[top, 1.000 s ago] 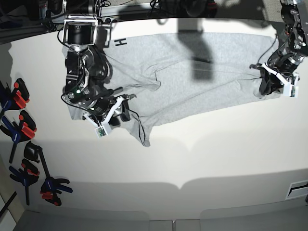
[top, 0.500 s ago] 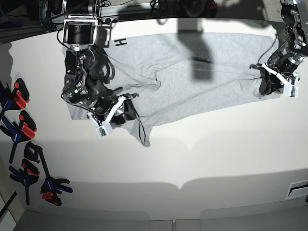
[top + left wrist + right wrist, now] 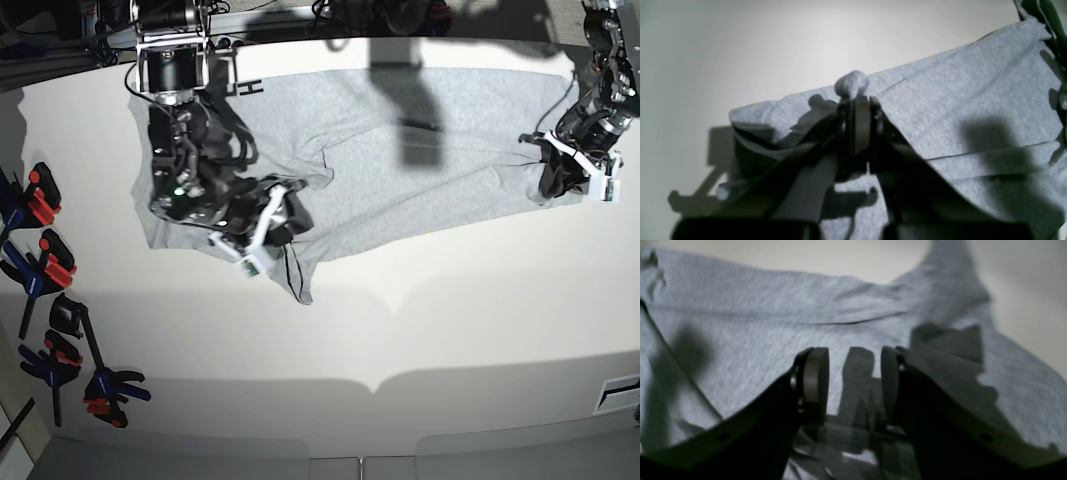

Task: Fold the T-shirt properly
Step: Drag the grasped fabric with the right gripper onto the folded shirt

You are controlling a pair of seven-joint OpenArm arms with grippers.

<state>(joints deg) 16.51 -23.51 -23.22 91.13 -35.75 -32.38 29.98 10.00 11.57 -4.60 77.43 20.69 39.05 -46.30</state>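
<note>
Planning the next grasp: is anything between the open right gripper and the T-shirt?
Nothing visible. The right gripper hangs open directly over the T-shirt, only bare grey cloth between its fingers. The left gripper is already shut on the shirt's edge.

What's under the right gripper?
Grey T-shirt cloth fills the view beneath the open right gripper, nothing between its pads. The table below is covered.

The light grey T-shirt (image 3: 400,170) lies spread and rumpled across the far side of the table, creased, one corner trailing toward the near side.
</note>
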